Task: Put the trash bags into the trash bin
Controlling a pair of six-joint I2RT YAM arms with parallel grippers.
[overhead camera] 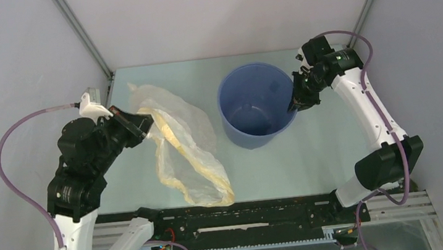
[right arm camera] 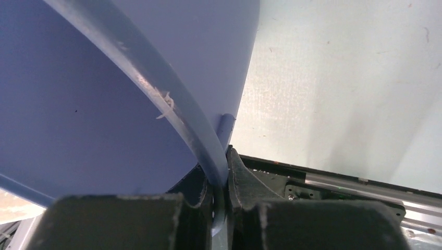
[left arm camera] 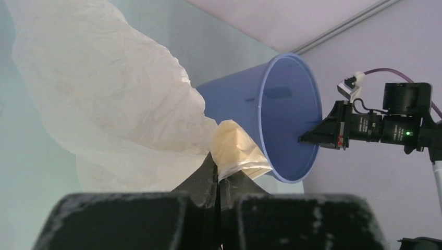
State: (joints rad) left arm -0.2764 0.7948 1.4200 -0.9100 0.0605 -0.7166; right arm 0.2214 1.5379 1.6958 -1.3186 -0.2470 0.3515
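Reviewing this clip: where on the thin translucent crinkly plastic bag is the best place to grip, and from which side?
Of the thin crinkly plastic bag, grip the deeper yellow rim band, coming from the left arm's side, away from the round blue plastic bin. There the film looks folded double, so shut fingers likely bite; the left gripper is pinching it there.

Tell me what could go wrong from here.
The left gripper pinches only a small fold of the trash bag; the thin plastic might slip out.
Most of the bag hangs below the left gripper, so it may drape over the trash bin rim instead of going in.
The right gripper clamps one rim spot; a tug could tip the bin.
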